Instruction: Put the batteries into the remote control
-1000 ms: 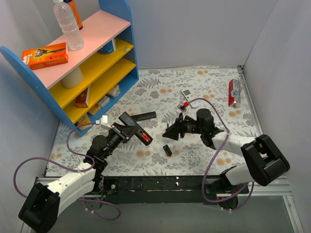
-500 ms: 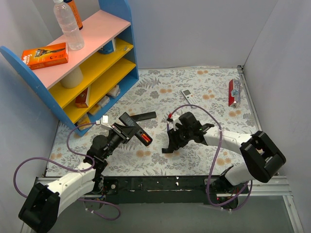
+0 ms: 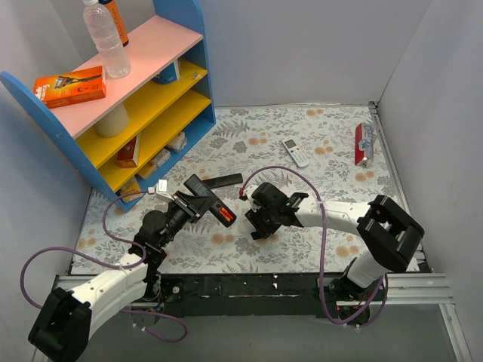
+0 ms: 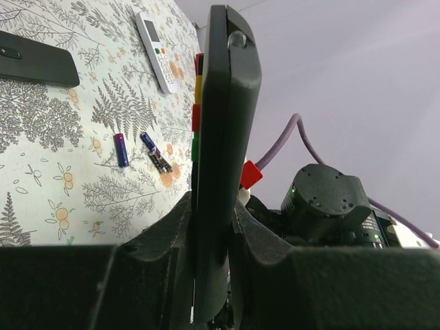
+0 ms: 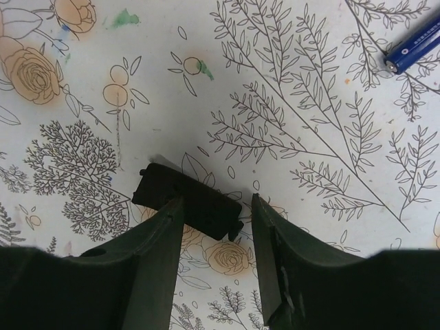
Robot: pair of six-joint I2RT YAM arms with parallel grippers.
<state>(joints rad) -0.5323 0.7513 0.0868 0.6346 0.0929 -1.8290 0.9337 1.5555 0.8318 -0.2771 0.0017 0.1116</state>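
Observation:
My left gripper (image 3: pixel 198 202) is shut on the long black remote control (image 3: pixel 210 197) and holds it above the table. A red-orange patch shows on the remote's upper face. In the left wrist view the remote (image 4: pixel 216 137) stands edge-on between the jaws. My right gripper (image 3: pixel 259 225) is open, low over the table right of the remote. Its fingers (image 5: pixel 161 240) straddle a small flat black cover piece (image 5: pixel 187 199) lying on the cloth. Slim batteries (image 4: pixel 121 149) lie together on the cloth further back. One blue battery (image 5: pixel 416 45) shows in the right wrist view.
A shorter plain black bar (image 3: pixel 225 180) lies behind the remote. A small white remote (image 3: pixel 295 152) lies further back. A red packet (image 3: pixel 364 143) is at the right wall. A blue shelf unit (image 3: pixel 143 98) fills the back left.
My right gripper has moved down and towards the near edge, from beside the batteries to over the small black cover piece. The left gripper and remote have not moved.

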